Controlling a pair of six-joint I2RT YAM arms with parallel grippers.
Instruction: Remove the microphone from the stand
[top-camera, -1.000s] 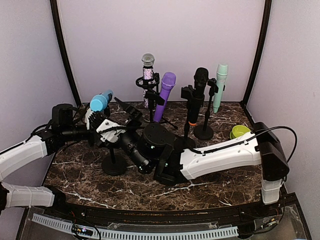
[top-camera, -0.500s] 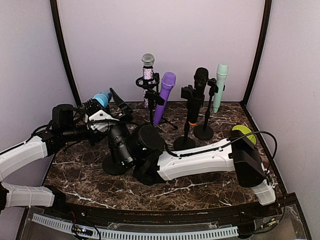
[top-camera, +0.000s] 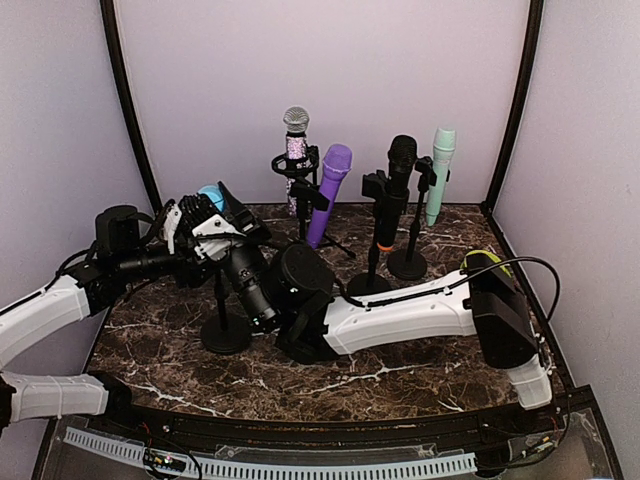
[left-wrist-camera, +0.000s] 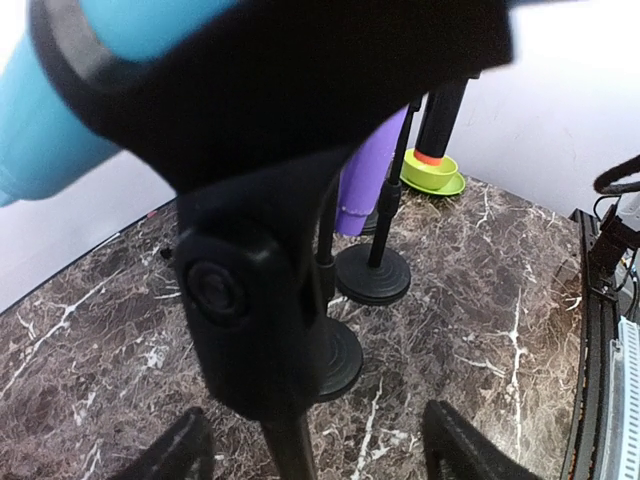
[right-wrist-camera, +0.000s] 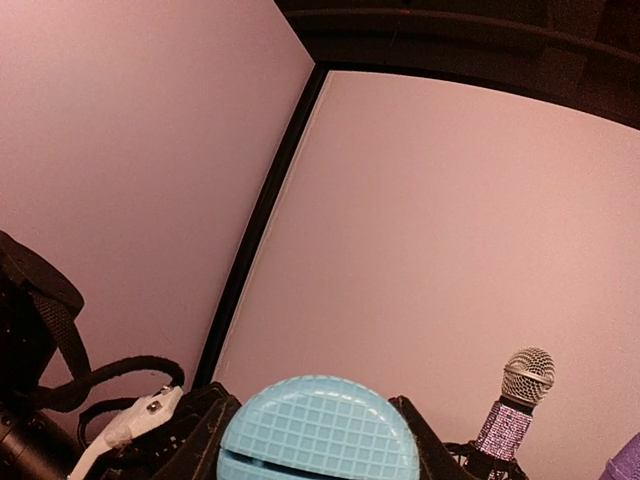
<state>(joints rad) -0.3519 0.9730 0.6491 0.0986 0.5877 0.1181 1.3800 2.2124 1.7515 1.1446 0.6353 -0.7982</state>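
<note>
The blue microphone (top-camera: 211, 195) sits in the black clip (left-wrist-camera: 250, 300) of the stand at the left, whose round base (top-camera: 226, 333) rests on the marble table. My left gripper (top-camera: 197, 222) is open; in its wrist view the left gripper (left-wrist-camera: 315, 455) has the stand's pole between its spread fingertips (left-wrist-camera: 455, 450) without touching it. My right gripper (top-camera: 232, 212) reaches in from the right. In the right wrist view the blue microphone's grille head (right-wrist-camera: 315, 430) fills the gap of the right gripper (right-wrist-camera: 315, 440), with a finger (right-wrist-camera: 412, 435) pressed against each side.
Behind stand a glitter microphone (top-camera: 296, 140), a purple one (top-camera: 330, 190), a black one (top-camera: 398, 185) and a mint one (top-camera: 440, 170), each on its own stand. A green bowl (top-camera: 480, 262) lies at the right behind my right arm. A flat wall closes off the back.
My left gripper has opened and let go. The right arm rose a little and its jaws closed in on the blue microphone, which has tipped more upright.
</note>
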